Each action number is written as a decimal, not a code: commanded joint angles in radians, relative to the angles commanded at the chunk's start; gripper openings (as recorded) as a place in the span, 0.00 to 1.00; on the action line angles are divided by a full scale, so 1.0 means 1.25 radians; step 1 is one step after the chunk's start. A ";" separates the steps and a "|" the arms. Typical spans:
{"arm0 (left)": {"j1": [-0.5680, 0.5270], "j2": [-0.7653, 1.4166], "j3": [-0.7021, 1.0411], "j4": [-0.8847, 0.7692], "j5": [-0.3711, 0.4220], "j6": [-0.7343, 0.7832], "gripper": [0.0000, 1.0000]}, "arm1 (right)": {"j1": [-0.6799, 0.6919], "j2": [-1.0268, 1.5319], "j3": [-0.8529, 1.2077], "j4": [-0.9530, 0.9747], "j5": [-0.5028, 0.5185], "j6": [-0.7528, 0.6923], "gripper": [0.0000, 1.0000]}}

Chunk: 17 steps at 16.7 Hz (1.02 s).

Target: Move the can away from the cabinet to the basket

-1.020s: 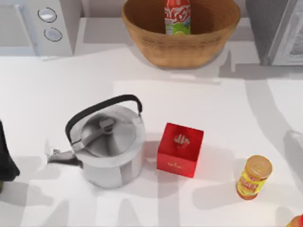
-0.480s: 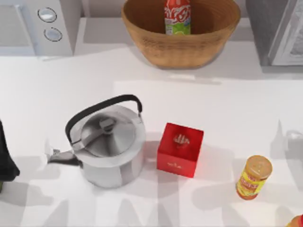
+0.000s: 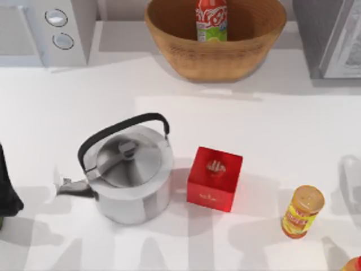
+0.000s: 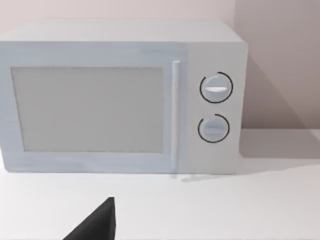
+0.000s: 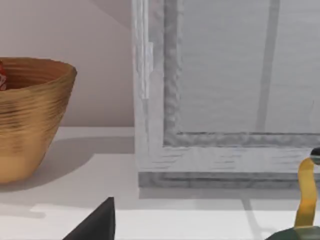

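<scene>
The red can (image 3: 211, 20) with white script and a green band stands upright inside the tan woven basket (image 3: 169, 34) at the back middle of the table. The grey cabinet (image 3: 330, 34) stands at the back right, apart from the basket. In the right wrist view the basket (image 5: 30, 120) is beside the cabinet's framed door (image 5: 225, 100), with a red sliver of the can (image 5: 2, 75) above the rim. A dark part of my right gripper (image 5: 97, 222) shows at that view's edge. My left arm (image 3: 5, 186) is parked at the table's left edge, and its gripper (image 4: 97, 222) faces the white appliance.
A white appliance with two knobs (image 3: 56, 28) stands at the back left. A steel kettle (image 3: 127, 175), a red box (image 3: 214, 178) and an orange-yellow can (image 3: 303, 212) stand across the front of the table. Bare table lies between them and the basket.
Only the shadows on the table's right side have shifted. The can, the basket and the other things have stayed where they were.
</scene>
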 joint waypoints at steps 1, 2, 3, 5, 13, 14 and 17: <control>0.000 0.000 0.000 0.000 0.000 0.000 1.00 | 0.000 0.000 0.000 0.000 0.000 0.000 1.00; 0.000 0.000 0.000 0.000 0.000 0.000 1.00 | 0.000 0.000 0.000 0.000 0.000 0.000 1.00; 0.000 0.000 0.000 0.000 0.000 0.000 1.00 | 0.002 0.003 0.001 0.001 0.001 0.000 1.00; 0.000 0.000 0.000 0.000 0.000 0.000 1.00 | -0.004 0.012 0.007 0.010 -0.008 0.000 1.00; 0.000 0.000 0.000 0.000 0.000 0.000 1.00 | -0.240 0.355 0.162 0.373 -0.299 0.004 1.00; 0.000 0.000 0.000 0.000 0.000 0.000 1.00 | -0.286 0.423 0.184 0.445 -0.349 0.004 1.00; 0.000 0.000 0.000 0.000 0.000 0.000 1.00 | -0.428 0.635 0.242 0.641 -0.494 0.007 1.00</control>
